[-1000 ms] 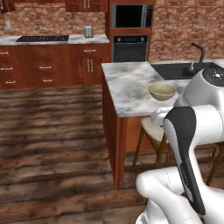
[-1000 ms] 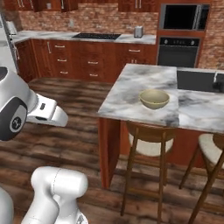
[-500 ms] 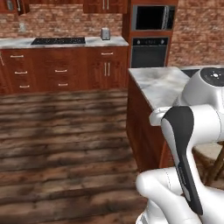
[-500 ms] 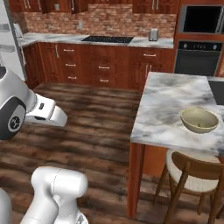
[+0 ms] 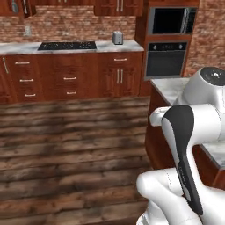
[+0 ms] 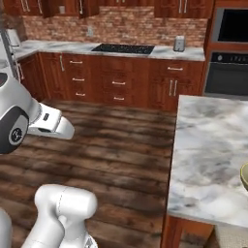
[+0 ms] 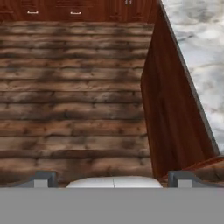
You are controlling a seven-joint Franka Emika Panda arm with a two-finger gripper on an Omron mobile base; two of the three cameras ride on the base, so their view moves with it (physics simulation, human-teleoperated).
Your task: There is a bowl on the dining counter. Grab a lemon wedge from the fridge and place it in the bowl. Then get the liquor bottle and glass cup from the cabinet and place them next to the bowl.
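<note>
Bowl rim at picture edge

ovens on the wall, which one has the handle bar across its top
The lower oven, under the microwave. A pale horizontal bar crosses the top of its door; the microwave above has an upright bar beside its dark window.

The jaws hang above the floor, pointing down at it, set wide apart with nothing between them. To their right stands the table, its side panel dropping to the floor just beside them. A bowl sits on the table at the right edge of the right base view. Well ahead of the jaws, past the floor, runs a row of drawers with a cooktop on top; an oven stands right of that row.
</note>
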